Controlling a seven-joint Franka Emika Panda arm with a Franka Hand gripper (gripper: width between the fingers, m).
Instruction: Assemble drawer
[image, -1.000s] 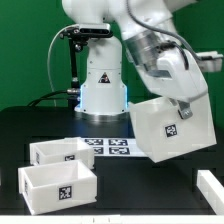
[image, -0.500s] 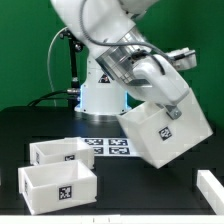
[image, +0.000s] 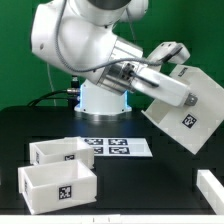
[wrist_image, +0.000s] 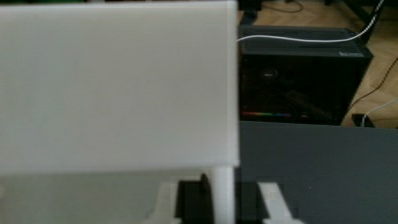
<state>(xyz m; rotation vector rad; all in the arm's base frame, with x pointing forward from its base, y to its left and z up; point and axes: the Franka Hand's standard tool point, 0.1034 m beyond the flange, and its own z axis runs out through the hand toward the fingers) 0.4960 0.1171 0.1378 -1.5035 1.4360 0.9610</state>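
Note:
The drawer's tall white casing (image: 190, 110) hangs tilted in the air at the exterior view's right, its square marker facing the camera. My gripper (image: 160, 88) is shut on the casing's upper left wall. In the wrist view the casing (wrist_image: 116, 85) fills most of the picture, and its thin wall runs between the fingers of my gripper (wrist_image: 228, 200). Two shallow white trays stand on the black table at the exterior view's lower left, one behind (image: 60, 152) and one in front (image: 58, 188), each with a marker on its front.
The marker board (image: 115, 146) lies flat on the table in front of the robot's base. A white block (image: 212, 190) sits at the exterior view's lower right edge. A cable runs from a stand at the back left.
The arm has swung round and lifted the casing up, turning it further. The trays have not moved.

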